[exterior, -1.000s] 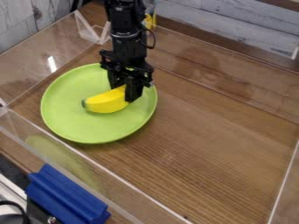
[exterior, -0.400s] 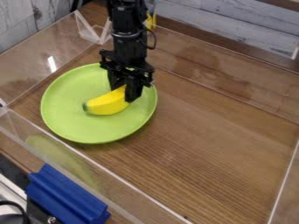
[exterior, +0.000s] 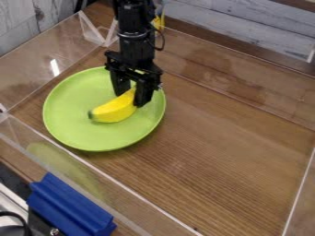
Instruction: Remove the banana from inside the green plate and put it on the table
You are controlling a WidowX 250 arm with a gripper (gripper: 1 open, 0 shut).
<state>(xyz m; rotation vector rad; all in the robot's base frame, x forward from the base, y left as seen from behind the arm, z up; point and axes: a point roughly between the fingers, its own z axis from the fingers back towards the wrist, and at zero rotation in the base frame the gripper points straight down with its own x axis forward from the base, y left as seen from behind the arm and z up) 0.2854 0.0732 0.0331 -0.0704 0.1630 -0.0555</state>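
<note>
1 tool [exterior: 134, 93] pinches the banana [exterior: 113, 110] inside the green plate [exterior: 72, 127], bare table [exterior: 227, 138] alongside.

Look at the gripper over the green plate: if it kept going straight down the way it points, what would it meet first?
The banana: the gripper points down with its fingers astride the banana's upper end, apparently touching it already. Just beneath lies the green plate.
</note>
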